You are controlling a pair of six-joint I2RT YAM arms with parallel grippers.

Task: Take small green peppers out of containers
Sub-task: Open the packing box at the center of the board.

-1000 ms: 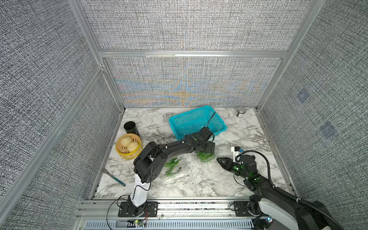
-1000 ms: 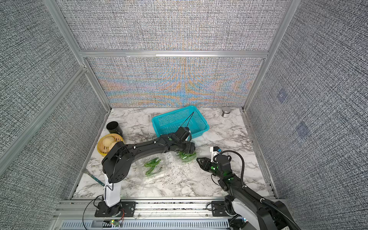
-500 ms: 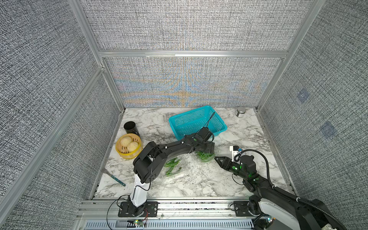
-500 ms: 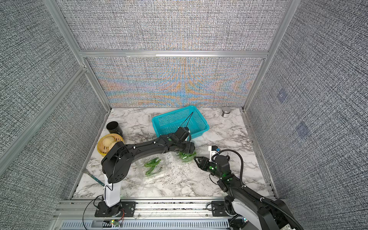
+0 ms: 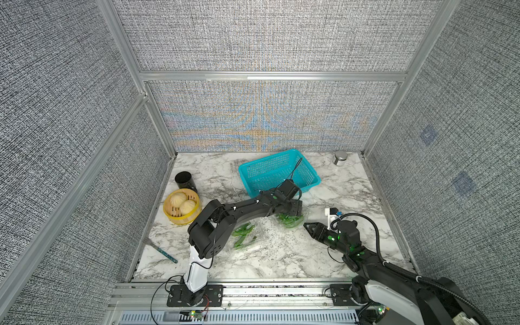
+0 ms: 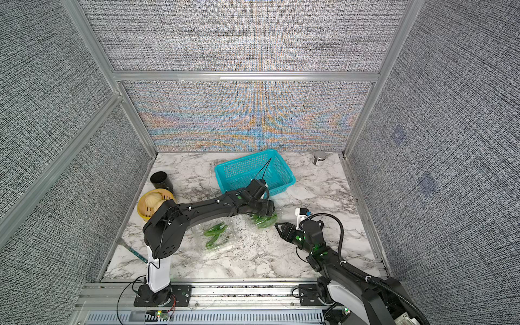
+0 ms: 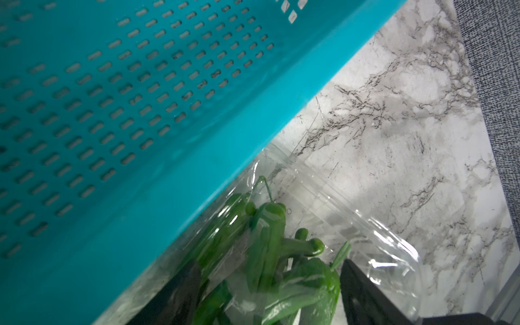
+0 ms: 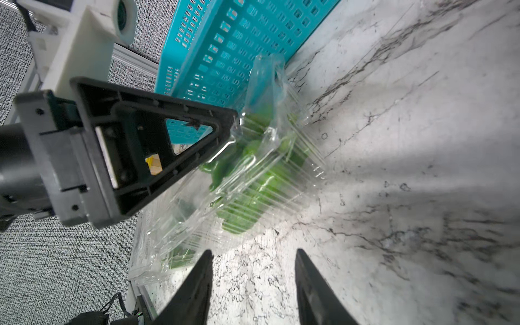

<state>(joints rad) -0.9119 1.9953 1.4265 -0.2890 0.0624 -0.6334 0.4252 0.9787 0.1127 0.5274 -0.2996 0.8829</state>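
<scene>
Far L on the white marble counter [image 5: 281, 261]: round yellow steamer w/ buns [image 5: 181, 206], not part of the job.

Next: first clear thin-plastic clamshell box [image 5: 256, 239], lying flat w/ several small green peppers [image 5: 241, 233], slim and glossy, inside. Lid state unreadable.

Centre: second clear clamshell box [image 8: 253, 197] sits against the teal perforated plastic basket [image 5: 270, 171], prob. so the basket wall stops the light box sliding. A second batch of peppers [image 7: 267, 247] lies inside it.

The left gripper [image 5: 297, 209] reaches in from above. Its fingers [image 7: 363, 292] stand wide apart, straddling that batch, w/ plastic glints across the peppers. This reads as approach pos. for a pick; nothing visibly clamped.

Right of it, the right gripper [image 8: 253, 251] hangs low, near the box's side. Its fingers are apart over bare counter and empty. It is prob. staged to steady the box.

Vs. earlier top views: arms, boxes and peppers show no readable shift. The right gripper tip sits approx. where it was.
</scene>
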